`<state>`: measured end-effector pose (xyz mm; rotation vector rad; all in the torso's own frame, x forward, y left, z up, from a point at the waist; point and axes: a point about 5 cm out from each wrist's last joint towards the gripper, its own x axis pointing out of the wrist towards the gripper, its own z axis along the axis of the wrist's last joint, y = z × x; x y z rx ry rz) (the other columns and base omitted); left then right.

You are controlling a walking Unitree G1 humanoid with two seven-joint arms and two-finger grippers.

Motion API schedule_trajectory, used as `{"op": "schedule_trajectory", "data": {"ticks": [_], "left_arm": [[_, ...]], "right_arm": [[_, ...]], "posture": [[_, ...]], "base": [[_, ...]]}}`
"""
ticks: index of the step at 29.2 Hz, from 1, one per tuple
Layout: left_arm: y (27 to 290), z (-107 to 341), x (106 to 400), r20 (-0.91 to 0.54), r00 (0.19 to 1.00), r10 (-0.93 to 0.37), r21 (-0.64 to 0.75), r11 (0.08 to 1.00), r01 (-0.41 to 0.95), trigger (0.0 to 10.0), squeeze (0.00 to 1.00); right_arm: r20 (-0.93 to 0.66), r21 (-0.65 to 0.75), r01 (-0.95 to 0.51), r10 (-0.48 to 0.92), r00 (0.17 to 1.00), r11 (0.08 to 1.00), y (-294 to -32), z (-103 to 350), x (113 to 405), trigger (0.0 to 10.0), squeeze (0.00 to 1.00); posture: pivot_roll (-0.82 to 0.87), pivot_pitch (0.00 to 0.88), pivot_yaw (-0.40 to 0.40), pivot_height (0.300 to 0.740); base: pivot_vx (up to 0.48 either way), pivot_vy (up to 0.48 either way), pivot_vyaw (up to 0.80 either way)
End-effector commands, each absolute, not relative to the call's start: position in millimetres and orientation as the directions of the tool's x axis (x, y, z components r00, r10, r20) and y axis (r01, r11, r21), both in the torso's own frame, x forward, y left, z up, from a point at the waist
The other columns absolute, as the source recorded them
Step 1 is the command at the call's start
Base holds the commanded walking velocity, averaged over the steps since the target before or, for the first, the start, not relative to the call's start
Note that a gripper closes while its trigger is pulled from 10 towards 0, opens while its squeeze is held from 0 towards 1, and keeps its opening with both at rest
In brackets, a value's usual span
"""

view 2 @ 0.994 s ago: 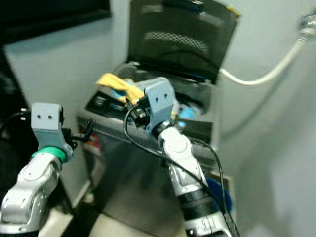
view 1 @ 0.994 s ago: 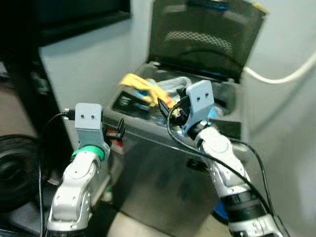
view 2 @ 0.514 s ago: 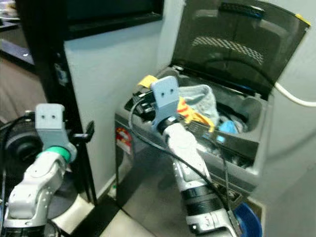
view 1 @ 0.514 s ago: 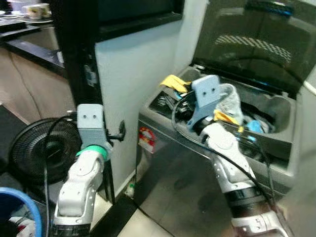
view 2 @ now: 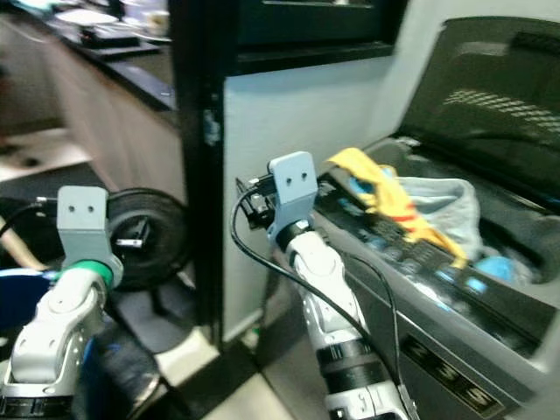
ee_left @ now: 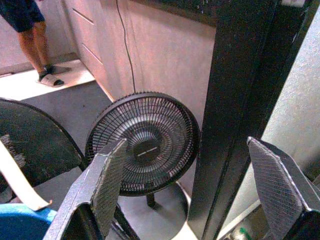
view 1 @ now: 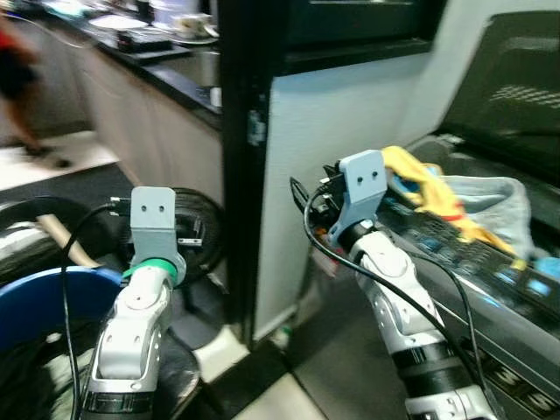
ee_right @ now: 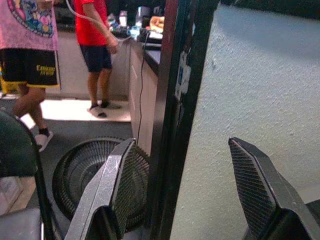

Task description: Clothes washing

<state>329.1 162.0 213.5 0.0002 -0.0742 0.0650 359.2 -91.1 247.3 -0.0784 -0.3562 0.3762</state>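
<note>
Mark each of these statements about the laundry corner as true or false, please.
1. The washing machine lid is closed. False: it stands open.
2. A yellow cloth lies on the machine's top. True.
3. The left claw holds a cloth. False: it is open and empty.
4. A black fan stands on the floor. True.
5. The right claw is open. True.
6. The basket at lower left is red. False: it is blue.
</note>
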Motion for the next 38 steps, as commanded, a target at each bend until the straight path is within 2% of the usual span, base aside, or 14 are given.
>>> {"op": "schedule_trajectory", "data": {"ticks": [1,4,8,11,13,19,22,29,32,35,38], "left_arm": [[158.3,210.4,330.3,0.064,0.997,0.039,-0.017,0.999,-0.038,10.0,0.00],[151.9,189.3,327.8,-0.023,1.000,-0.015,-0.005,1.000,0.015,10.0,0.00],[152.0,184.2,325.8,0.010,1.000,-0.021,0.021,1.000,0.021,10.0,0.00],[163.4,171.8,322.1,0.057,0.998,0.013,0.127,0.992,-0.020,10.0,0.00],[167.4,167.6,320.5,0.062,0.998,0.017,0.148,0.989,-0.026,10.0,0.00],[185.8,145.7,307.9,0.056,0.997,0.056,0.075,0.995,-0.061,10.0,0.00],[191.4,123.4,288.7,-0.004,0.996,0.088,0.030,0.996,-0.088,10.0,0.00],[198.2,99.0,273.9,-0.020,0.991,0.135,-0.012,0.991,-0.135,10.0,0.00],[195.2,89.5,269.9,-0.034,0.995,0.096,-0.032,0.995,-0.097,10.0,0.00],[194.0,88.7,269.5,-0.033,0.996,0.086,-0.029,0.996,-0.087,10.0,0.00],[188.4,88.9,270.2,-0.033,0.999,0.043,0.004,0.999,-0.043,10.0,0.00]], "right_arm": [[0.324,-0.133,-0.320,0.347,0.880,0.938,-97.3,243.8,360.1,10.0,0.00],[0.287,-0.119,-0.297,0.319,0.903,0.947,-104.9,228.7,360.9,10.0,0.00],[0.275,-0.120,-0.295,0.318,0.908,0.948,-105.6,223.7,360.1,10.0,0.00],[0.236,-0.142,-0.300,0.327,0.915,0.943,-109.5,209.9,357.7,10.0,0.00],[0.223,-0.150,-0.302,0.329,0.918,0.942,-111.8,205.4,356.9,10.0,0.00],[0.181,-0.112,-0.307,0.324,0.929,0.945,-130.3,188.8,353.5,10.0,0.00],[0.142,-0.014,-0.363,0.361,0.922,0.932,-147.8,171.0,343.8,10.0,0.00],[0.072,0.057,-0.381,0.377,0.923,0.923,-154.6,139.5,332.6,10.0,0.00],[0.006,0.063,-0.370,0.370,0.929,0.927,-155.0,116.5,326.9,10.0,0.00],[0.000,0.064,-0.372,0.372,0.928,0.926,-154.5,114.5,326.1,10.0,0.00],[0.005,0.079,-0.372,0.373,0.928,0.925,-150.3,111.0,325.4,10.0,0.00]], "posture": [[0.05,0.000,0.006,0.740],[0.05,0.000,0.021,0.740],[0.05,0.000,0.024,0.740],[0.03,0.000,0.003,0.740],[0.03,0.000,0.003,0.740],[0.02,0.000,-0.025,0.740],[0.02,0.000,-0.049,0.740],[0.03,0.007,-0.052,0.740],[0.04,0.006,-0.034,0.740],[0.04,0.006,-0.034,0.740],[0.07,0.000,0.002,0.740]], "base": [[0.000,0.000,0.80],[0.000,0.000,0.80],[0.000,0.000,0.80],[0.000,0.000,0.80],[0.000,0.000,0.80],[0.000,0.000,0.80],[0.000,0.000,0.80],[0.000,0.000,0.80],[0.000,0.000,0.80],[0.000,0.000,0.80],[0.000,0.000,0.80]]}}
